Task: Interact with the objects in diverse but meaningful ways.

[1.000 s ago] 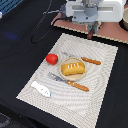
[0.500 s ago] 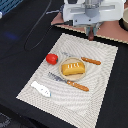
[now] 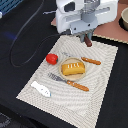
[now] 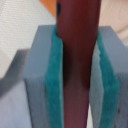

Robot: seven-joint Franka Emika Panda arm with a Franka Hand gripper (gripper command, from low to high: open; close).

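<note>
My gripper (image 3: 86, 38) hangs over the far edge of the striped placemat (image 3: 100, 80), shut on the dark reddish-brown sausage stick (image 3: 88, 42), which points downward. The wrist view shows that stick (image 4: 77, 60) clamped between the green pads (image 4: 54, 85). On the mat lie a red tomato (image 3: 51, 59), a yellow ridged bread loaf (image 3: 73, 68) on a small plate, and a white fish-like piece (image 3: 41, 89) near the front corner.
An orange-handled fork (image 3: 70, 82) lies in front of the plate, and an orange-handled knife (image 3: 90, 61) lies behind it. A bowl (image 3: 124, 19) sits on a tan board at the exterior view's right. A black cable (image 3: 25, 35) runs across the dark table.
The gripper with the sausage stick seems to have lifted slightly; the items on the mat have stayed put.
</note>
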